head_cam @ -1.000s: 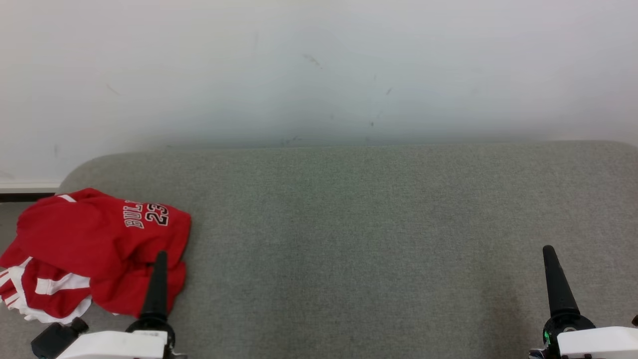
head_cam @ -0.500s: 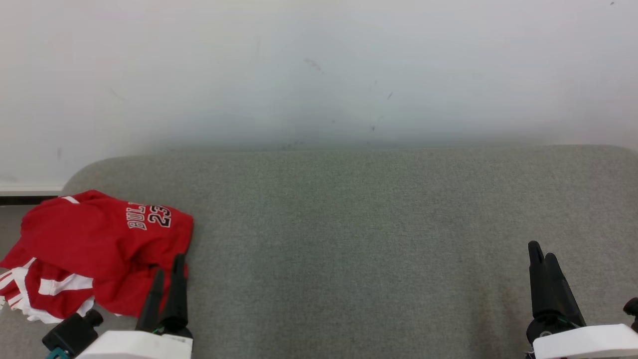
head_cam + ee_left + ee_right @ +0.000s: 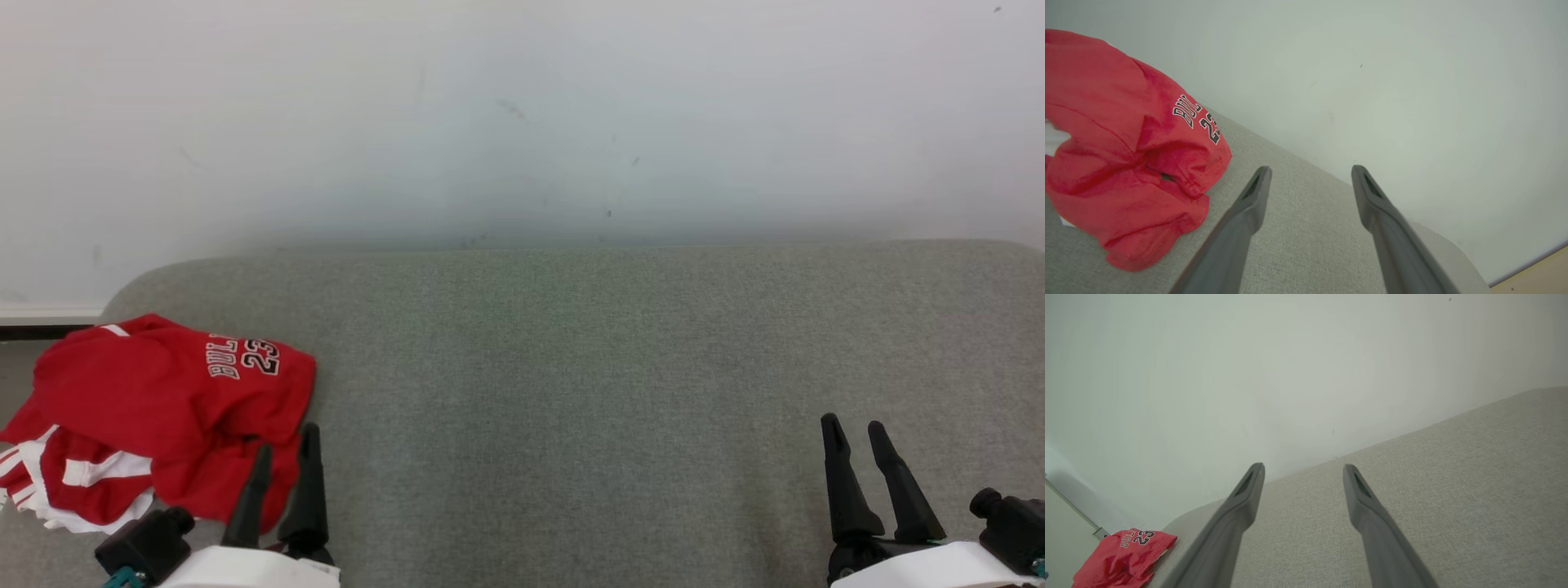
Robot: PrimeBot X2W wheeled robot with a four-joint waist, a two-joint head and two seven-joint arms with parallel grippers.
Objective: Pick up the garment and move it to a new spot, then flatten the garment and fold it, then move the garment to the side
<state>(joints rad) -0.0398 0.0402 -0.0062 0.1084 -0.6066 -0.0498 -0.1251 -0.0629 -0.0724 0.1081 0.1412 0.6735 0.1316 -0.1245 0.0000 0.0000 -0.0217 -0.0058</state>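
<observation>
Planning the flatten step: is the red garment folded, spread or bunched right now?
Bunched. The red garment lies crumpled in overlapping layers at the left end of the grey surface.

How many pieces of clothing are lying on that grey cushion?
1: a crumpled red garment at the left end of the cushion, just beyond the left gripper. Whether its folds hide another piece, I cannot tell.
</observation>
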